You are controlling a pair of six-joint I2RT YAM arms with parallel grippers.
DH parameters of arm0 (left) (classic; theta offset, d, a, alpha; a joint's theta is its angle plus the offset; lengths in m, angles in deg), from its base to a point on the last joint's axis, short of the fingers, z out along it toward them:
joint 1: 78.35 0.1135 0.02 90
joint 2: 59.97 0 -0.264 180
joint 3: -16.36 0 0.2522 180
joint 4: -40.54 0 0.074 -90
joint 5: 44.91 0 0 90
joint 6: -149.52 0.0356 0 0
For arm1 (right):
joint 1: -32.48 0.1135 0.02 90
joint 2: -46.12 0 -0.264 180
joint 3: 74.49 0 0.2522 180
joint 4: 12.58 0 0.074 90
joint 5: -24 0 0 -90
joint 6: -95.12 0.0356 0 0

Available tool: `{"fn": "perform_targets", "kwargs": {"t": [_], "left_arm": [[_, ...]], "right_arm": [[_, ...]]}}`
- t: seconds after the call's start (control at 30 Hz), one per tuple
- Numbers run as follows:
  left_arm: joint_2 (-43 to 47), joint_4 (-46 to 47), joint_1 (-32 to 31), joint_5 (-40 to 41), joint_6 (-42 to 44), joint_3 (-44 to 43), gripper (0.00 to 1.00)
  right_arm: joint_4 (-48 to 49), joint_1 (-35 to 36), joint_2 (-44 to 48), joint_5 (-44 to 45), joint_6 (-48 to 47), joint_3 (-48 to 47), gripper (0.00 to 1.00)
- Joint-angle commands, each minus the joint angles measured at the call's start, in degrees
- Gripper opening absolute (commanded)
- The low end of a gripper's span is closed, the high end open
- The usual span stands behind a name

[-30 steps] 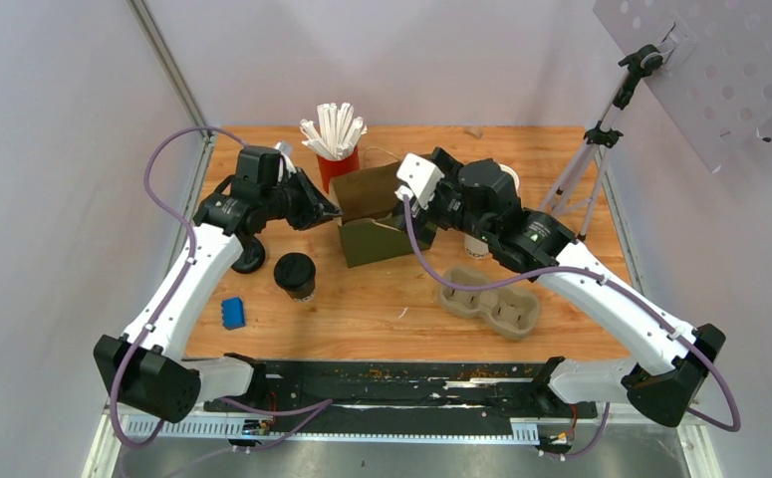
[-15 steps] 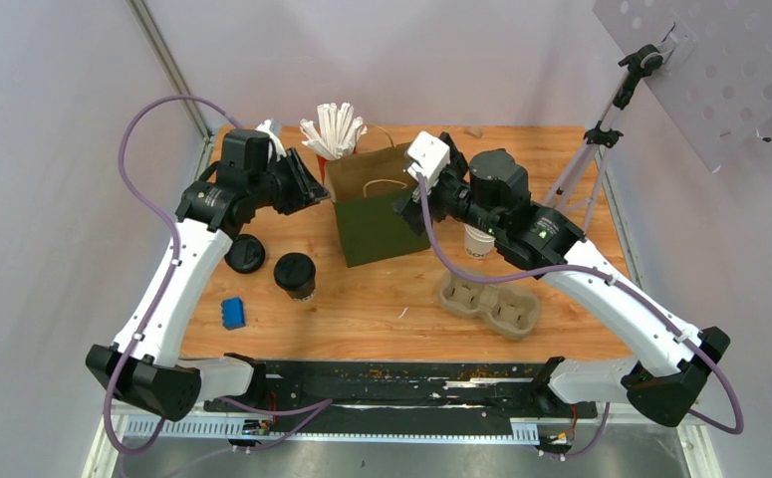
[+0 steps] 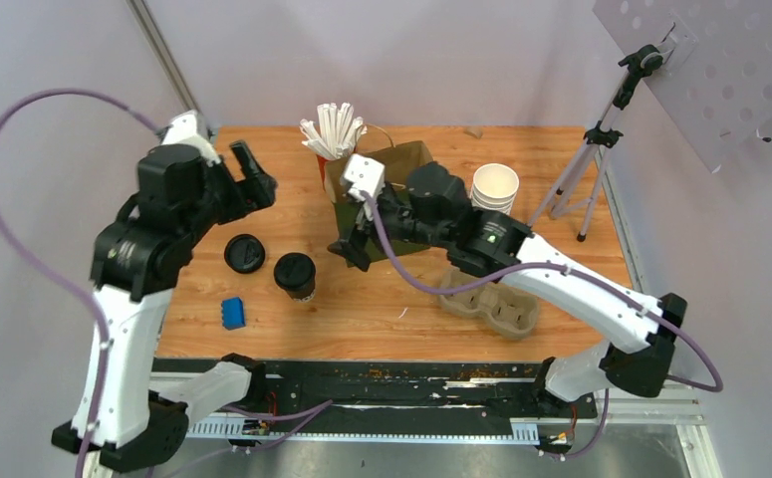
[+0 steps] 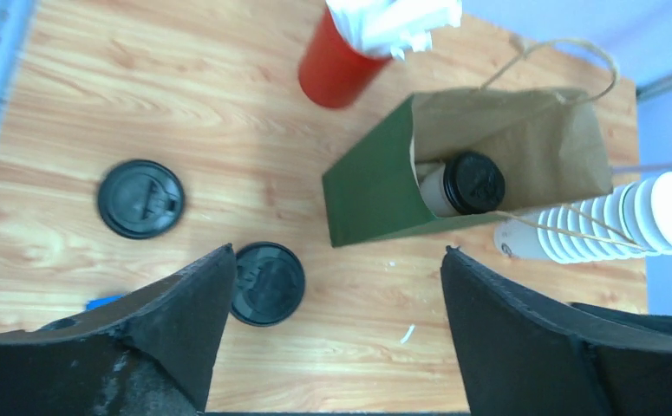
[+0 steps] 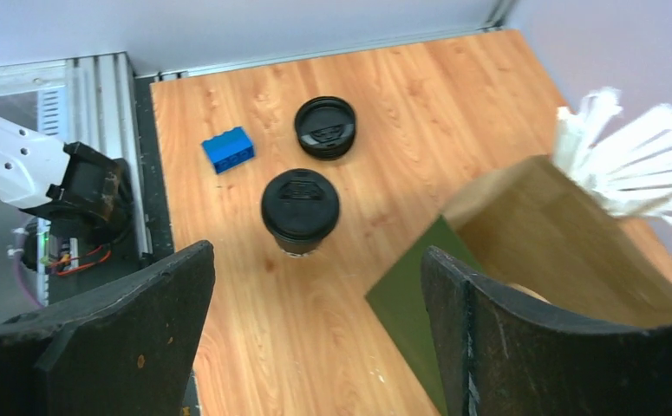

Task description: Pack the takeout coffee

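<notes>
Takeout coffee (image 4: 471, 182): paper cup with a pale, smooth wall and a round black plastic sip lid, located inside the paper bag (image 4: 371, 195). The lid faces the bag's open mouth; the cup's long axis runs along the bag's depth, base toward the bottom. Whether it stands quite plumb cannot be told.

Bag: flat-sided, dark green outside, plain brown kraft inside, with twisted cord handles. It stands on the wood-grain counter (image 4: 141, 104).

Left hand (image 4: 336, 256): jaws spread wide, nothing between them, high above the counter and well apart from the bag.

Right hand (image 5: 315, 260): jaws likewise apart and empty, just beside the bag's green wall.

Second lidded cup (image 3: 295, 274) stands upright on the counter left of the bag; a loose black lid (image 3: 245, 253) lies flat near it. Red cup (image 4: 336, 61) of white wrapped straws sits just behind the bag. A stack of white cups (image 4: 610, 221) is beside the bag.
</notes>
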Motion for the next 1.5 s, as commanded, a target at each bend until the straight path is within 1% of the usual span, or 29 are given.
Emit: {"fn": "perform_targets", "kwargs": {"t": [0.0, 0.1, 0.2, 0.33, 0.47, 0.63, 0.8, 1.03, 1.23, 1.3, 1.47], "left_arm": [[6.1, -5.7, -0.2, 9.7, 4.0, -5.8, 0.99], [9.4, -6.8, -0.2, 11.7, 5.1, -8.2, 1.0], [11.7, -7.4, -0.2, 13.1, 7.1, -10.1, 1.0], [15.3, -6.6, -0.2, 17.3, 9.3, -10.4, 1.0], [16.8, -5.1, -0.2, 17.9, 10.6, -10.6, 1.0], [17.3, -5.6, -0.2, 17.7, 10.5, -10.5, 1.0], [18.1, -5.3, -0.2, 17.2, 11.0, -9.0, 1.0], [19.5, -5.3, -0.2, 17.6, 12.2, -7.9, 1.0], [19.9, -5.1, -0.2, 17.5, 14.1, -7.6, 1.0], [19.9, -5.1, -0.2, 17.4, 14.5, -7.5, 1.0], [19.9, -4.9, -0.2, 17.3, 15.9, -7.6, 1.0]], "right_arm": [[7.2, 2.1, -4.5, -2.6, 4.4, -0.6, 0.87], [8.0, 4.2, -10.8, -2.2, 3.7, -2.8, 0.87], [6.3, 4.7, -18.0, -1.2, 4.4, -7.5, 0.9], [6.0, 5.4, -25.6, -1.7, 1.6, -12.1, 0.92], [0.8, 5.5, -33.5, -0.9, 1.3, -19.2, 0.92], [2.1, 5.5, -35.8, -0.7, 0.5, -17.5, 0.89], [3.5, 5.8, -37.0, -0.2, -1.5, -15.8, 0.9], [1.7, 6.1, -40.6, 2.3, -3.8, -18.4, 0.91], [0.3, 6.2, -43.3, 3.8, -4.9, -20.6, 0.95], [0.0, 6.3, -43.7, 4.1, -4.9, -20.8, 0.95], [0.0, 6.6, -44.0, 4.4, -4.8, -20.9, 0.91]]}}
